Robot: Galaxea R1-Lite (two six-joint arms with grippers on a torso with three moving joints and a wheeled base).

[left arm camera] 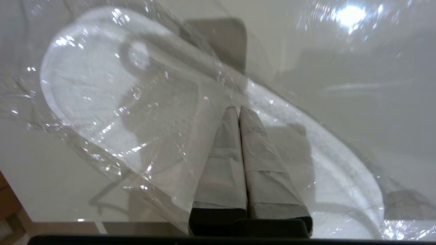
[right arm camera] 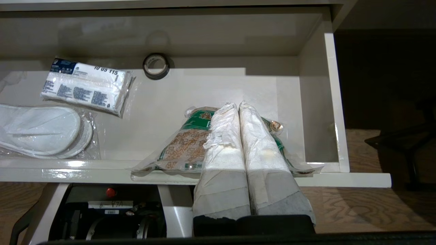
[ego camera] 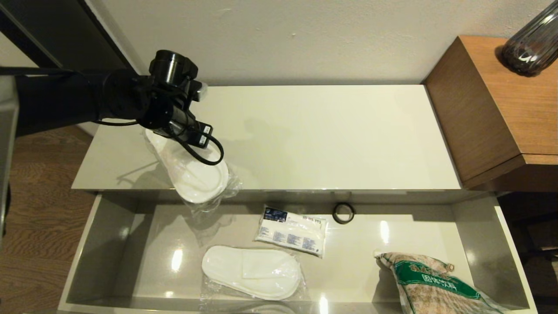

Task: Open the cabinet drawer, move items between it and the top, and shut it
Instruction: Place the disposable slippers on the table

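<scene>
Drawer (ego camera: 109, 244) stands pulled open below the top (ego camera: 327, 135). Left claw (left arm camera: 238, 109), pinched tight on the wrapped slipper pair (ego camera: 196, 176), holds it over the top's front-left edge. Another slipper pair (ego camera: 252, 272) lies near the drawer's front edge, grain bag (ego camera: 431, 283) at its front-right corner. Right claw (right arm camera: 237, 106) is closed, empty.

A hotel-like bedroom is suggested by sealed disposable slippers (ego camera: 252, 271), glossy cabinet drawer (ego camera: 514, 244), wood floor (ego camera: 35, 209).

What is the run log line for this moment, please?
left pincer: shut on slipper pack, over the top's front edge | right pincer: shut, parked by open drawer | grain bag: in drawer
</scene>
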